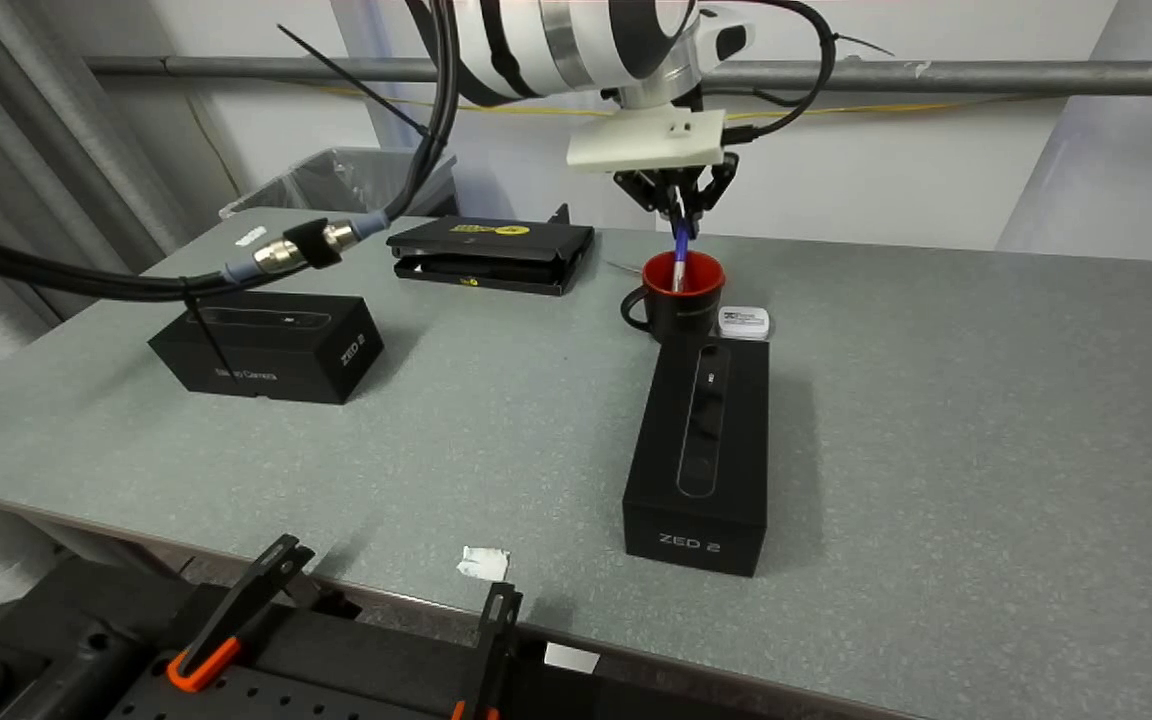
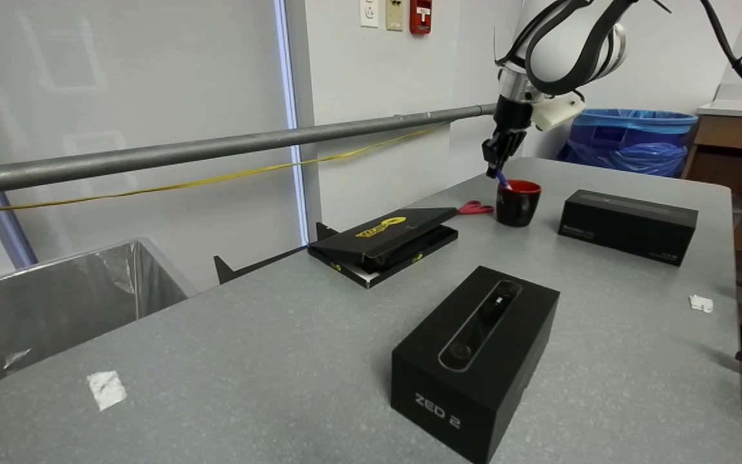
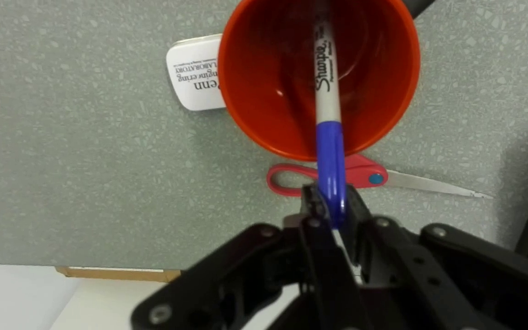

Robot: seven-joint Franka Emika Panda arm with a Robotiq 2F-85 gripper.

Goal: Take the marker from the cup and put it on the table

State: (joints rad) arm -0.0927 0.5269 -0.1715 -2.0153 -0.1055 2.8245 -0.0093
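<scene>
gripper [image 3: 332,201], lower centre of the wrist view: closed on the blue cap of the marker [image 3: 328,105], which slants into the cup [image 3: 259,87], upper centre. expect a light, stiff, smooth part; hold at the cap, which may pull off. far end: dim, near the top edge, where the cup is cropped; bottom contact cannot be told.

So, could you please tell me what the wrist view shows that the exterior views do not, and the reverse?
Only the wrist view shows readable lettering on the marker and looks deep into the cup.
Only the exterior views show the ZED 2 box near the cup, a matching box farther off, the wall pipe and the robot arm.
All share the pincer closed on the marker, the gray table and the flat black box with yellow print.
</scene>
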